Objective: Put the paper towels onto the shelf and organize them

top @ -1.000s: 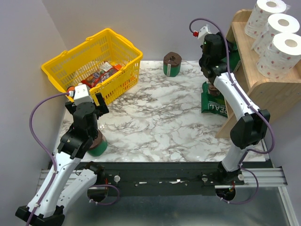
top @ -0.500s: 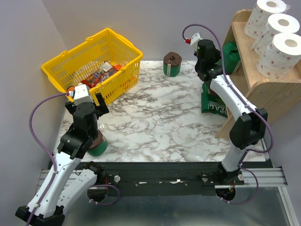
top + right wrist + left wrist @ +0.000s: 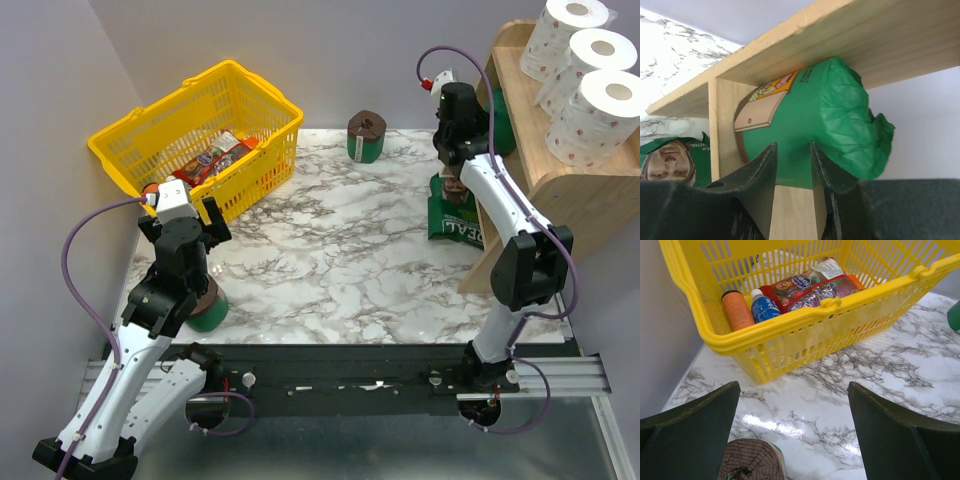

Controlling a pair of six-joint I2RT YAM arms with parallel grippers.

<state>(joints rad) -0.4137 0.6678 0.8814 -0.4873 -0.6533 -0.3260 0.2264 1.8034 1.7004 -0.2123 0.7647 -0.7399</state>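
Observation:
Three white paper towel rolls (image 3: pixel 590 70) with red dots stand on top of the wooden shelf (image 3: pixel 560 185). A green roll (image 3: pixel 810 125) lies on the lower tier under the upper board (image 3: pixel 865 45); in the top view it shows beside the arm (image 3: pixel 502 125). My right gripper (image 3: pixel 792 145) (image 3: pixel 480 115) is nearly shut and empty, with its tips against this roll. My left gripper (image 3: pixel 794 440) (image 3: pixel 185 228) is open and empty above the table. A green roll with a brown end (image 3: pixel 752 460) (image 3: pixel 205 310) sits just below it. Another green roll (image 3: pixel 367 136) stands at the back.
A yellow basket (image 3: pixel 200 130) (image 3: pixel 790 335) of groceries stands at the back left, just ahead of my left gripper. A green bag (image 3: pixel 452 215) (image 3: pixel 670 160) leans against the foot of the shelf, under my right arm.
My right gripper drew back left from the shelf, then moved right again up to the green roll on the lower tier. The left arm has not moved.

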